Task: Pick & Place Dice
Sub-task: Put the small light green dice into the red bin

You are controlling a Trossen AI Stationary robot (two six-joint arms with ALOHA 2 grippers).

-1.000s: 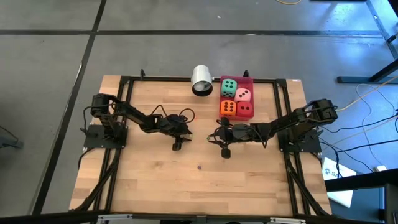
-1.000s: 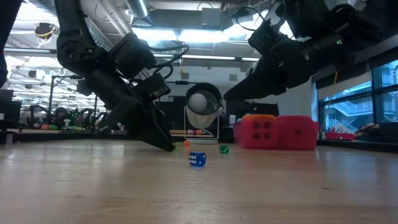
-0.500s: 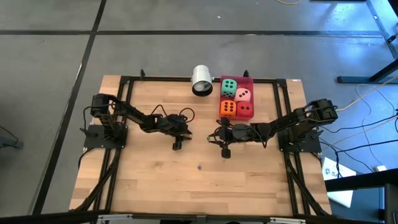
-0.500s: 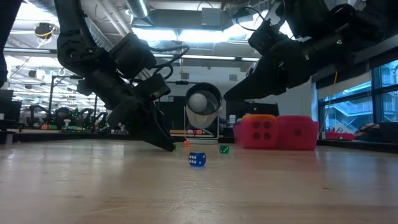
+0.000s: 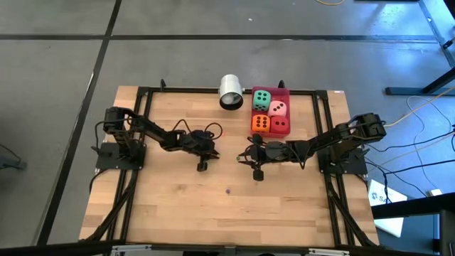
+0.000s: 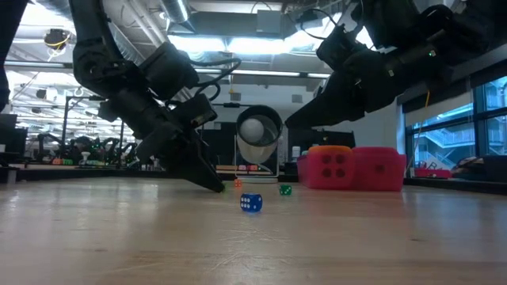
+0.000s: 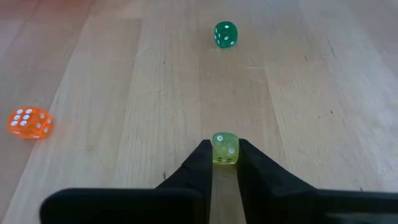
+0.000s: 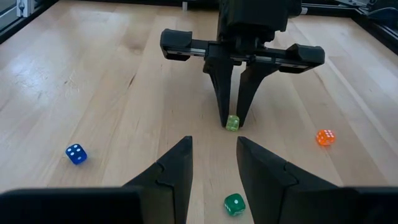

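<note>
A: Looking down from above, where are the big dice (image 5: 270, 113)?
B: Inside the red tray (image 5: 285, 92), by the white cup (image 5: 230, 92).
A: And the left wrist view?
B: The left gripper (image 7: 224, 153) pinches a yellow-green die (image 7: 224, 149) on the table (image 7: 124, 93).
A: The right gripper (image 8: 213, 154)?
B: Parted, empty, facing it.

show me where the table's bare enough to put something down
Bare: the near table, beyond the blue die, and the far-left corner beside the cup. Crowded: the middle, where the left hand pinches a yellow die facing the right hand, and the far-right tray.
</note>
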